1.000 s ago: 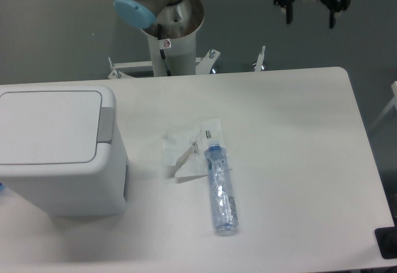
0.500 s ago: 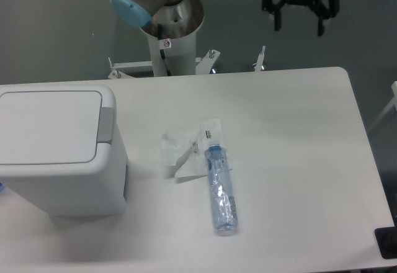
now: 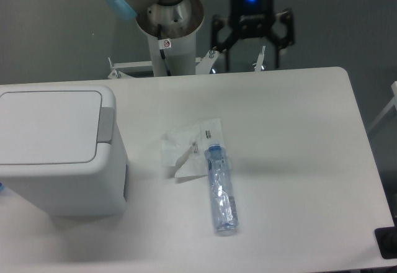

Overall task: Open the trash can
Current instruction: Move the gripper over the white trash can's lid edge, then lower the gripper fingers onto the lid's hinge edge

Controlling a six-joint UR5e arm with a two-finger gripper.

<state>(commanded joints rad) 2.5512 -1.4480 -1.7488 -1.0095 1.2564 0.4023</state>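
The trash can (image 3: 59, 155) is seen at the left edge of the white worktop (image 3: 298, 149), resting on its surface. It is a boxy white bin with rounded corners. Its flat rectangular lid (image 3: 49, 126) is shown lying down and closed, and a grey push tab (image 3: 105, 124) is seen along the lid's right side.

The gripper (image 3: 251, 49) is seen at the top of the view, over the far edge of the worktop and right of centre. Its jaws are spread wide, and nothing is held between them. The two dark fingers (image 3: 218, 37) are pointed downward, and a blue light is lit on the body above them. The gripper is well apart from the trash can and is touching no object.

The arm's base column (image 3: 170, 37) is seen behind the far edge of the worktop, left of the gripper, with a light-blue cap (image 3: 119, 1) on a joint above it.

Near the middle of the worktop a clear plastic bottle (image 3: 220, 189) with a blue cap is shown lying on its side, the cap end turned toward the far edge. A crumpled transparent wrapper (image 3: 189, 149) is lying just beside the cap end and partly beneath it. Both items are set to the right of the trash can and apart from it.

A dark object (image 3: 388, 243) is cut off by the lower right corner.
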